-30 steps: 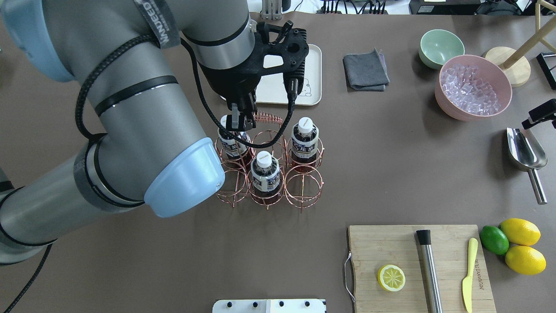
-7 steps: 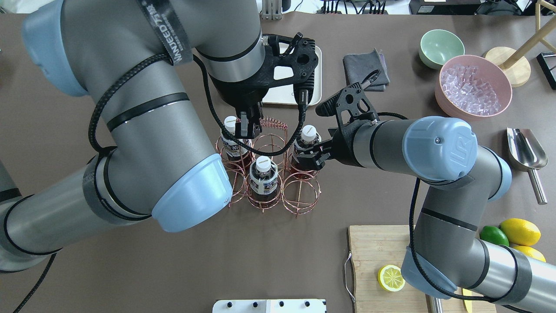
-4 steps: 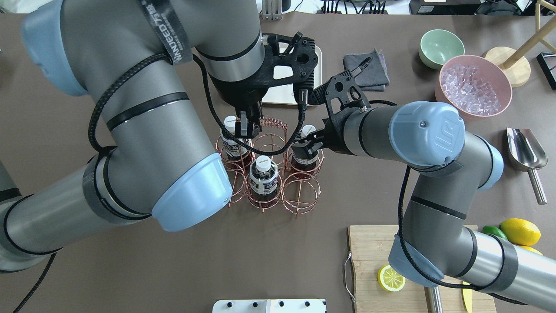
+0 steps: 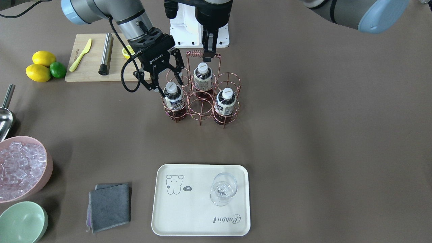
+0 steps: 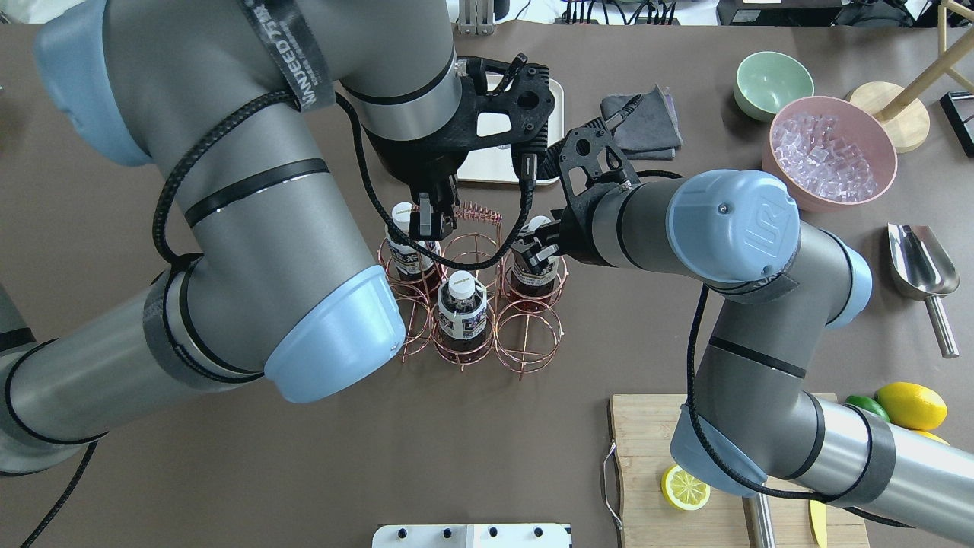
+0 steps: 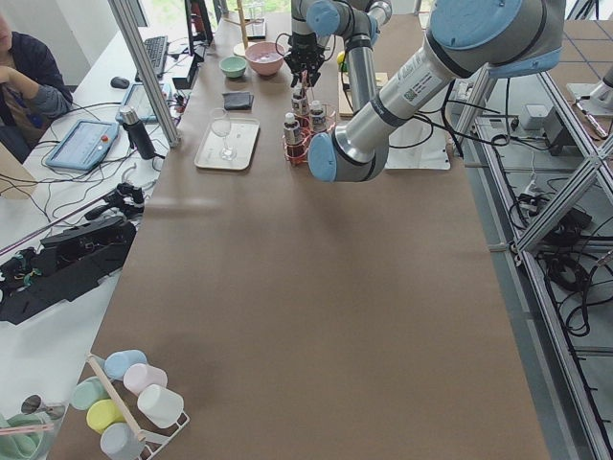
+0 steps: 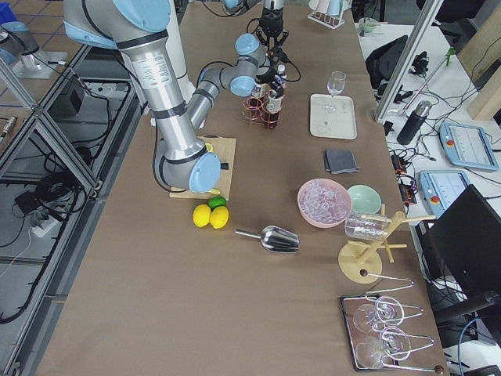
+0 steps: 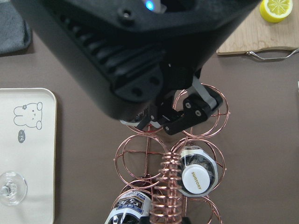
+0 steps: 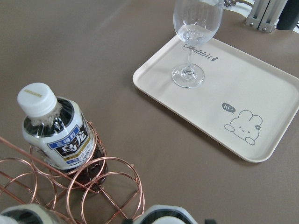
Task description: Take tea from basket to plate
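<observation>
- While the left gripper point(image 4: 208, 55) pinches the coiled handle point(image 4: 194, 53) and steadies the basket point(image 4: 201, 111), the right gripper point(image 4: 166, 84) hangs spread on either side of the tea point(image 4: 174, 100).
- That bottle stands upright in the basket's left cell, as the front-facing view shows it. The grasp looks like the step in hand.
- Next, I'd say: close on the neck, lift straight up clear of the rings, then carry it to the plate point(image 4: 189, 219) well apart, minding the wine glass point(image 4: 222, 192).

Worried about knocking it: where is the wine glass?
In the front-facing view, the wine glass stands on the cream tray, right of its bear drawing.
</observation>
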You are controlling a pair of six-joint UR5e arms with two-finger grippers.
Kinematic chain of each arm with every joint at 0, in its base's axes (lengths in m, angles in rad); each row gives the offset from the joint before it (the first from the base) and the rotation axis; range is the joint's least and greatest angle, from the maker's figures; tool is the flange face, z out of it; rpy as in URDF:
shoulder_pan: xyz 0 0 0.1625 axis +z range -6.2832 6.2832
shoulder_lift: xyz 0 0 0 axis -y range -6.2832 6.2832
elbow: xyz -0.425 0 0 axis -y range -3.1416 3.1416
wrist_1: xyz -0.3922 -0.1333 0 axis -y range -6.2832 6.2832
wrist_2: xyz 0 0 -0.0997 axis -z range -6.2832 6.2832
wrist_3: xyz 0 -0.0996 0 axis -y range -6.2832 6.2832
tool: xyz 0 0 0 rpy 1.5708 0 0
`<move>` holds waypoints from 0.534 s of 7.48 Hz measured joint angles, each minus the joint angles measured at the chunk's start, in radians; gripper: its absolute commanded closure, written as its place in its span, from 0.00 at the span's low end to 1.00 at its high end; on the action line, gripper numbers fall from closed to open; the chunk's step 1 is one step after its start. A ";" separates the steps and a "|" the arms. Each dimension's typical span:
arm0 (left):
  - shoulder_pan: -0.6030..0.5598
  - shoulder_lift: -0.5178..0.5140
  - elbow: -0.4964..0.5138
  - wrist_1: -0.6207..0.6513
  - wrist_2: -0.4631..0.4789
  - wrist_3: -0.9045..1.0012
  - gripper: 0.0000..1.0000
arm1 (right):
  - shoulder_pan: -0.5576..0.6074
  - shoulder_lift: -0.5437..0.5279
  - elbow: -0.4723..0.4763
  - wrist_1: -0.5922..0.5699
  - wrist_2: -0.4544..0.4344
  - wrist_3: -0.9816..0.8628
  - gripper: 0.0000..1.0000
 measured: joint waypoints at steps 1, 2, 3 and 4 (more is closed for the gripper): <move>0.000 0.000 0.000 0.000 0.000 0.000 1.00 | 0.000 0.000 0.003 -0.006 0.002 0.000 1.00; 0.000 0.000 0.000 0.000 0.000 0.001 1.00 | 0.002 0.002 0.006 -0.014 0.003 0.001 1.00; 0.001 0.000 0.000 0.000 0.000 0.001 1.00 | 0.012 0.005 0.013 -0.030 0.012 0.001 1.00; 0.001 0.000 0.000 0.000 0.000 0.001 1.00 | 0.037 0.021 0.035 -0.084 0.046 0.001 1.00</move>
